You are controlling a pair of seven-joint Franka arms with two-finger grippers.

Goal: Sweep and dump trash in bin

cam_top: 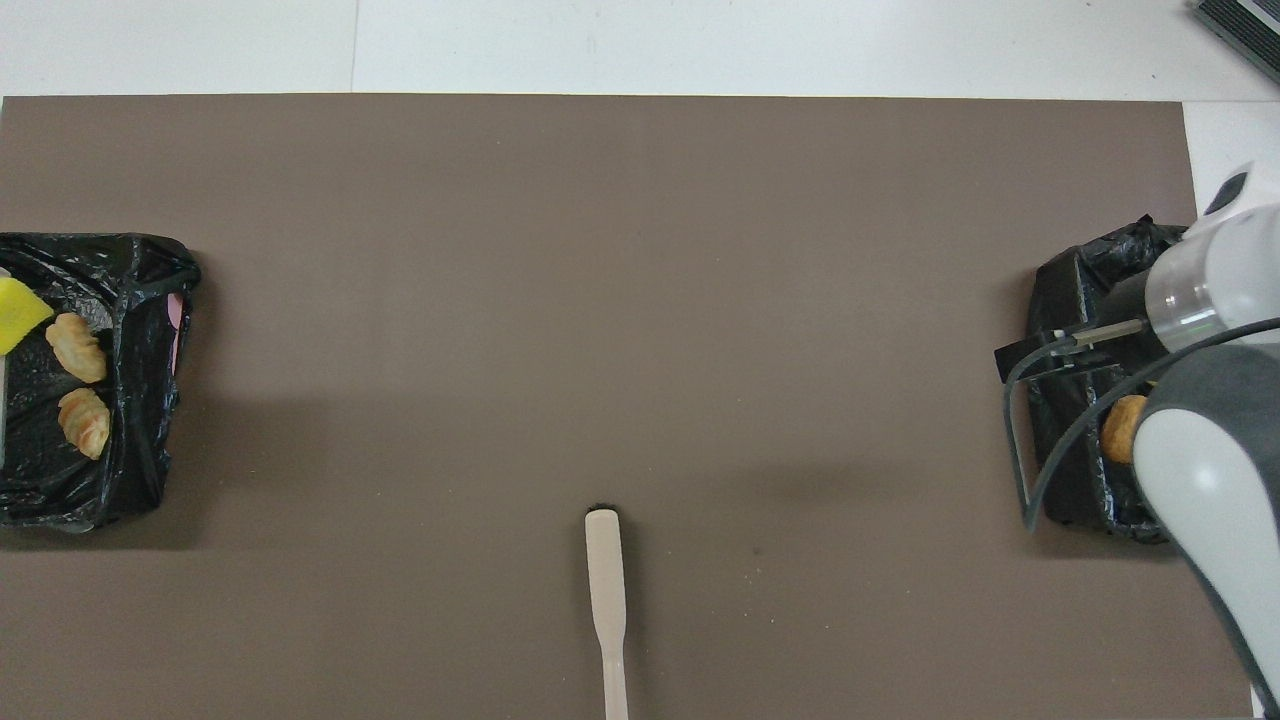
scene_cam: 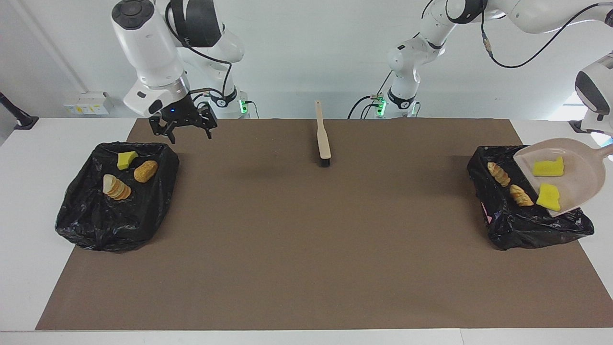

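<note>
The beige dustpan (scene_cam: 577, 177) hangs tilted over the black-bag bin (scene_cam: 527, 230) at the left arm's end, its handle running out of view toward the left arm's hand. Two yellow sponge chunks (scene_cam: 549, 166) cling to the pan. Two bread-like lumps (scene_cam: 499, 173) of trash lie in the bin below, which also shows from overhead (cam_top: 84, 421). My right gripper (scene_cam: 190, 136) hangs open and empty by the inner rim of the other black-bag bin (scene_cam: 96, 230), which holds a sponge chunk (scene_cam: 126, 159) and two bread pieces (scene_cam: 145, 171).
The beige-handled brush (scene_cam: 323, 139) lies on the brown mat (scene_cam: 306, 249) close to the robots, midway between the arms, bristles pointing away from them. From overhead the right arm's body covers much of its bin (cam_top: 1075, 300).
</note>
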